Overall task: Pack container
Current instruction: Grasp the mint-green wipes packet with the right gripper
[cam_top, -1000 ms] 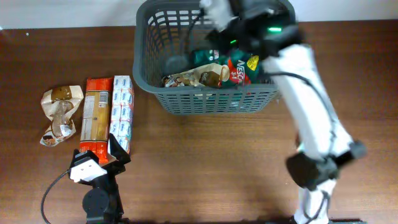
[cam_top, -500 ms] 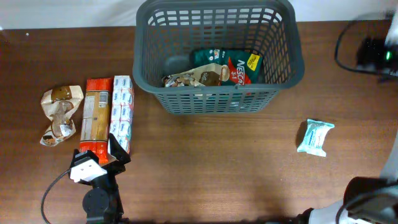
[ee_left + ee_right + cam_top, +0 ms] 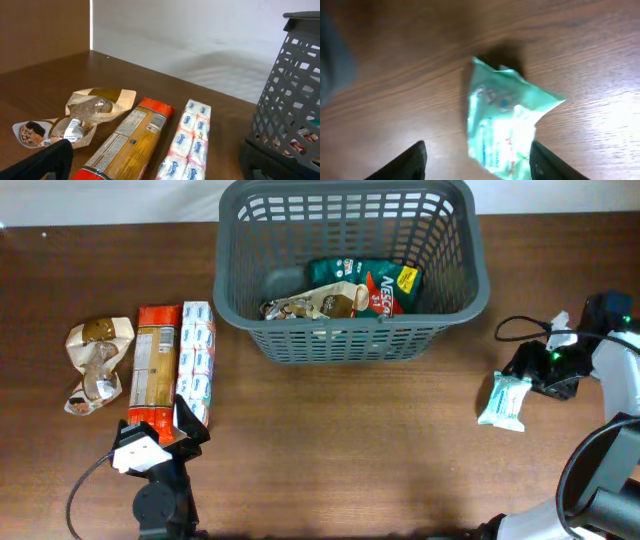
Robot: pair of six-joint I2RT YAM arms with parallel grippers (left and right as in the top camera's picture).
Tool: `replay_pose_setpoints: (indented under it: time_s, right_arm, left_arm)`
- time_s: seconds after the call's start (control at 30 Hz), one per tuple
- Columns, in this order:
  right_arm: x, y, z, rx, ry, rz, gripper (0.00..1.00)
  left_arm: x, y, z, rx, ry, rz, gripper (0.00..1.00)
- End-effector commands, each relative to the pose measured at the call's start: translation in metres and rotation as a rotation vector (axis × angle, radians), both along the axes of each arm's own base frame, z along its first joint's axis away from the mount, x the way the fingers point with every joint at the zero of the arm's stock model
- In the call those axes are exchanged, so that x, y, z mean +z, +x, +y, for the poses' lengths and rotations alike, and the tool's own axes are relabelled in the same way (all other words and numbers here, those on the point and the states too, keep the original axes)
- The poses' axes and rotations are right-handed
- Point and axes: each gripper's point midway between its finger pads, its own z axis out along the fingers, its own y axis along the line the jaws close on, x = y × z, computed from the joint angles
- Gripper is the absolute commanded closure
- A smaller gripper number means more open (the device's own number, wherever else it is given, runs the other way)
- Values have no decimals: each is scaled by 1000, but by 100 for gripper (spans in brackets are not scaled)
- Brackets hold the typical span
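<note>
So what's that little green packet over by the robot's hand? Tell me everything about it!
The packet is small, pale mint green and white, with tiny printing too blurry to read. It looks like soft, crinkly plastic, puffy in the middle, with pointed corners. It lies flat on the brown wooden table, off to the right of the grey basket, not inside it. The right gripper hangs over it, open, one finger on each side. Only the table seems to touch it.

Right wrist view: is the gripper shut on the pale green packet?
No, the right gripper is open, its fingers standing apart on either side of the pale green packet.
</note>
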Motion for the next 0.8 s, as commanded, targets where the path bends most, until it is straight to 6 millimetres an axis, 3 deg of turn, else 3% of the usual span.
replay_pose_setpoints:
  time_s: [0.0,0.17,0.27,0.5,0.53,0.6,0.63,0.67,0.77]
  right_arm:
    - [-14,-12,-13,-48,-92,45,33]
    - [-26,-13,-14,-49,-105,39,33]
    - [-40,-18,-13,-50,-112,39,28]
    - [-73,-33,-6,-92,-104,49,30]
    - [-76,-34,-4,-105,-99,49,36]
    - [-77,-33,-3,-118,-89,42,58]
    - [-75,-27,2,-114,-58,16,91]
    - [-72,-24,4,-113,-41,2,96]
    - [-59,-8,6,-108,-6,-55,96]
  left_arm:
    - [-1,0,1,6,-4,-6,1]
    - [-1,0,1,6,-4,-6,1]
    - [-1,0,1,6,-4,-6,1]
    - [-1,0,1,6,-4,-6,1]
    - [-1,0,1,6,-4,-6,1]
    - [-1,0,1,6,-4,-6,1]
    - [-1,0,1,6,-4,-6,1]
    - [-1,0,1,6,-4,-6,1]
    - [-1,0,1,6,-4,-6,1]
